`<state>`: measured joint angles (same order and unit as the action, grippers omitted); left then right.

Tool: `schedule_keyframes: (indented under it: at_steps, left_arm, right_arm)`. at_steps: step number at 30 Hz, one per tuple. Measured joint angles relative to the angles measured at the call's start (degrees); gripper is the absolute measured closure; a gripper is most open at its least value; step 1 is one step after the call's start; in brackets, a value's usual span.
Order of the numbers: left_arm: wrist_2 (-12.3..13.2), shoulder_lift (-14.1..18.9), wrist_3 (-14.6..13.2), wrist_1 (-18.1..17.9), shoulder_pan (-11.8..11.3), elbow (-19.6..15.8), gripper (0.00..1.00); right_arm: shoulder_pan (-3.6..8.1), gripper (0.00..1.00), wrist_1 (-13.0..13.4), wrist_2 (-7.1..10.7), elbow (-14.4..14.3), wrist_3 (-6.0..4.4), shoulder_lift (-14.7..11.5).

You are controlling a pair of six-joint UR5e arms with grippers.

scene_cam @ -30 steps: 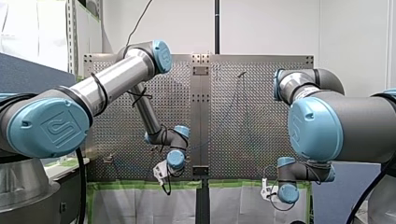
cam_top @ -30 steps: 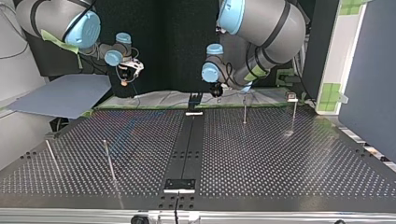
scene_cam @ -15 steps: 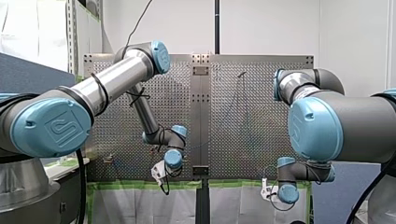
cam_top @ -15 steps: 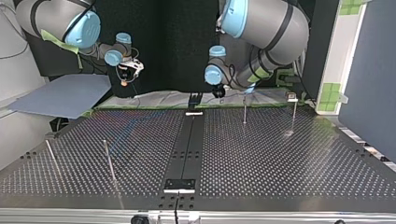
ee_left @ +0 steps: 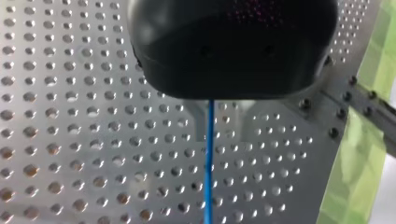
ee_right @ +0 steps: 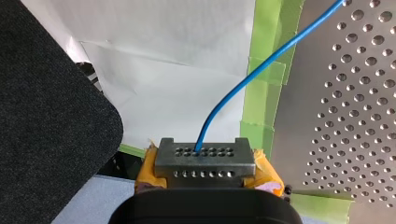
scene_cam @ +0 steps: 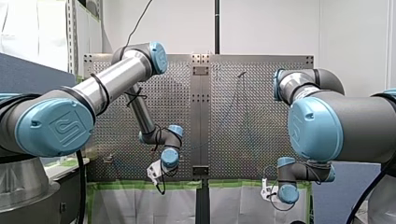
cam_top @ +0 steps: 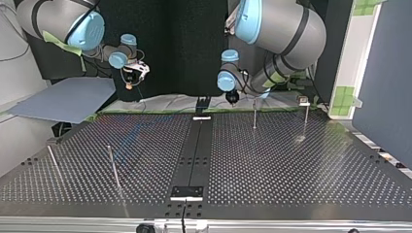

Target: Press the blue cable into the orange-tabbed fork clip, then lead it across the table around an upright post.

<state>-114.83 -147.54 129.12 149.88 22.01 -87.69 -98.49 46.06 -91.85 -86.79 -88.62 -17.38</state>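
L pincer (ee_left: 208, 109) clamps blue cable (ee_left: 208, 177), running straight ahead over perforated surface (ee_left: 70, 116); R pincer (ee_right: 204, 161), top view's upper left, grips its arcing end.

UR logo on left arm's blue cap (scene_cam: 56, 127).

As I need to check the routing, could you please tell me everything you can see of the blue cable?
The blue cable is thin, round and smooth, apparently plastic-sheathed. In the right wrist view my right claw is shut on it. From there it rises in a gentle curve, past the green-taped edge, toward the perforated table. In the left wrist view it comes out from under my left claw and runs on in a straight line over the table. Whether it touches the surface there, I cannot tell.
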Motion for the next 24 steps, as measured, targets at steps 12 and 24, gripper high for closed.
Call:
schedule_keyframes:
  at_steps: [12,24]
  left_arm:
    - [-1.82,0.02,0.09,2.16,-1.28,0.00,0.94]
    - [-2.68,0.00,-0.29,5.79,-1.57,0.00,0.94]
  right_arm:
    - [0.00,1.00,0.00,0.00,0.02,0.00,0.00]
    - [0.44,1.00,-0.05,0.00,0.26,-0.08,-0.03]
